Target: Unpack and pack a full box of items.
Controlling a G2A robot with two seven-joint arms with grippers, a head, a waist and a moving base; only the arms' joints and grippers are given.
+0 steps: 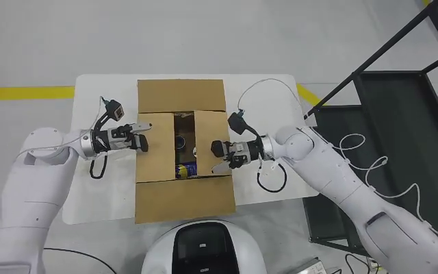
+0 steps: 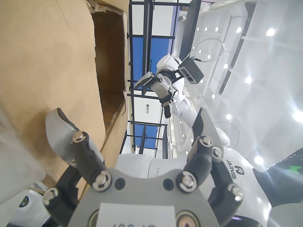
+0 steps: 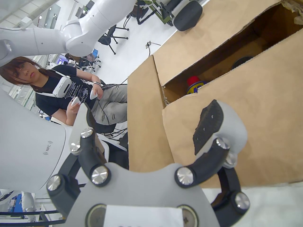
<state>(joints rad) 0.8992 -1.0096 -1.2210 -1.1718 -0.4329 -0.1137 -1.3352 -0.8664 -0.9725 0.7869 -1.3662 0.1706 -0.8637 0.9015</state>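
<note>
- The cardboard box (image 1: 183,149) sits at the middle of the white table (image 1: 102,96). Its flaps at 12 and 6 o'clock are laid flat outward.
- The flaps at 9 and 3 o'clock are folded partly over the opening, with a narrow gap between them.
- In the gap, toward 6 o'clock, is a red-capped can (image 1: 186,170) with a blue and yellow label, also seen from the right wrist (image 3: 195,85). A dark round thing (image 1: 179,142) lies nearer the middle of the gap; what it is cannot be told.
- The left gripper (image 1: 144,135) is at the box's 9 o'clock side, over that flap. Its pincer is released, the fingers spread with nothing between them (image 2: 131,119). One finger (image 2: 60,124) is just beside the cardboard; whether it touches cannot be told.
- The right gripper (image 1: 219,156) is at the box's 3 o'clock side, over the other folded flap and toward its 6 o'clock end. It is likewise released and grasps nothing (image 3: 151,128), with its dark pad (image 3: 209,124) facing the other finger.
- The two grippers face each other across the gap.
- A black metal rack (image 1: 383,103) stands off the table at 3 o'clock, and a yellow floor line (image 1: 34,92) runs out at 9 o'clock.
</note>
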